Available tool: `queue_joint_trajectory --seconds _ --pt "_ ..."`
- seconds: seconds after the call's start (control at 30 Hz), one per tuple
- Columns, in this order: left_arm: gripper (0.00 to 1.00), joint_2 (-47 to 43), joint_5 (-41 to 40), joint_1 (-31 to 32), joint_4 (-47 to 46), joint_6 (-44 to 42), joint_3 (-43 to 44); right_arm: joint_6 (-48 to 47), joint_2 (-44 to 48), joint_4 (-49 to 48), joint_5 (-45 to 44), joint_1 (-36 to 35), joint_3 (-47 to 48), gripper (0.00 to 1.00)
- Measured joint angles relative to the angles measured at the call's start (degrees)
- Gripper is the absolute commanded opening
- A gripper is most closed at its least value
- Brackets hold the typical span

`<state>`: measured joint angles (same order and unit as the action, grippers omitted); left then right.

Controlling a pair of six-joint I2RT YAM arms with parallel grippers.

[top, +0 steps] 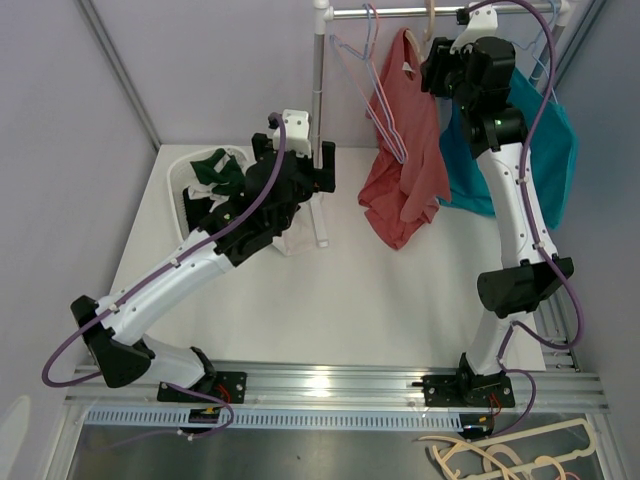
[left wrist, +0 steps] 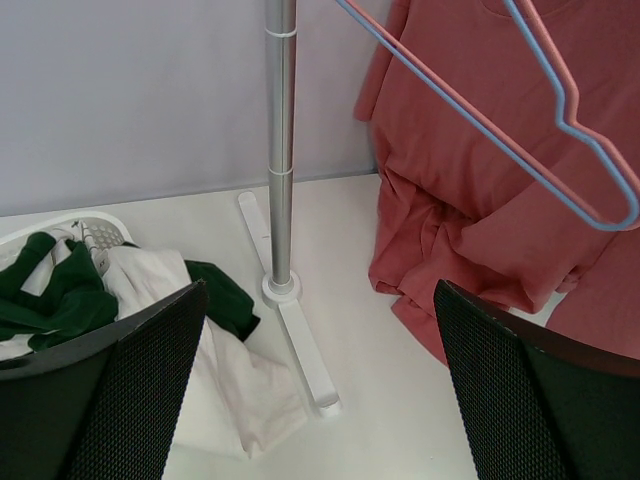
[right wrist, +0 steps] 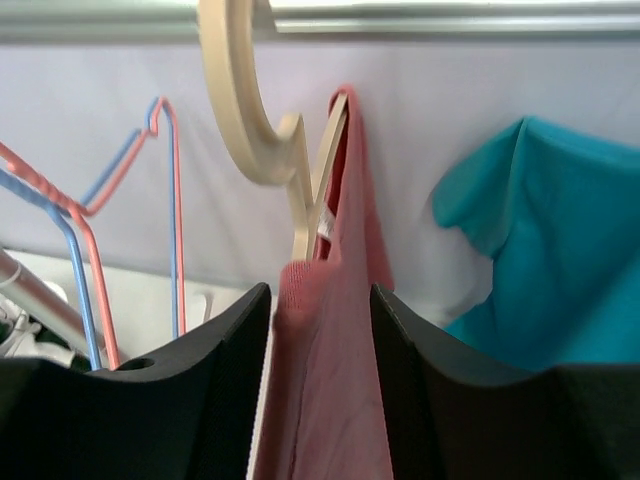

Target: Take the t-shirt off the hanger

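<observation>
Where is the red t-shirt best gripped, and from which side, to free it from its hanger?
At the shoulder of the red t-shirt, just under the beige hanger, from the near side, with the jaws either side of the fold. The cloth hangs narrow and edge-on there.

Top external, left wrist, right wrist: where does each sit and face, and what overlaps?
Top external: above, behind the bases, looking down on table, rack pole, basket, red t-shirt; left arm and right arm show.
Left wrist: high over the table, facing the pole and shirt hem; left tool open at the bottom corners.
Right wrist: high by the rail, facing the beige hanger; right tool closing on the t-shirt's shoulder.
Shared: all three see the red t-shirt; top and left wrist share pole and basket.
</observation>
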<state>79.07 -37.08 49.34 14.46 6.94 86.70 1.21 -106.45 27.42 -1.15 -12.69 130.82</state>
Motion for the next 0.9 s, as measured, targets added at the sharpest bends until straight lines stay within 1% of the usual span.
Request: queue_joint_trajectory --seconds 0.23,0.63,0.73,0.77,0.83,0.87,0.9 --pt "0.99 0.1 0.0 0.0 -0.2 -0.2 0.0 -2.3 -0.9 -6.6 -0.2 -0.4 0.1 0.44" --pt "1.00 1.6 0.0 0.0 -1.0 -1.6 0.0 -3.5 -3.1 -13.2 0.1 -1.4 0.3 0.39" --pt "1.00 1.8 0.0 0.0 -1.6 -1.9 0.0 -4.0 -3.4 -15.2 0.0 -1.7 0.5 0.35" --pt "1.00 1.8 0.0 0.0 -1.8 -2.0 0.0 -4.3 -3.5 -16.0 -0.2 -1.9 0.6 0.31" --pt "0.99 1.9 -0.1 0.0 -2.1 -2.2 0.0 -4.8 -3.7 -17.1 -1.0 -2.3 0.7 0.26" --pt "0.99 1.9 0.0 0.0 -2.2 -2.4 0.0 -5.0 -3.7 -17.4 -1.5 -2.5 0.7 0.19" --pt "1.00 2.0 -0.1 0.0 -2.3 -2.5 0.0 -5.3 -3.7 -17.9 -1.8 -2.7 0.7 0.17"
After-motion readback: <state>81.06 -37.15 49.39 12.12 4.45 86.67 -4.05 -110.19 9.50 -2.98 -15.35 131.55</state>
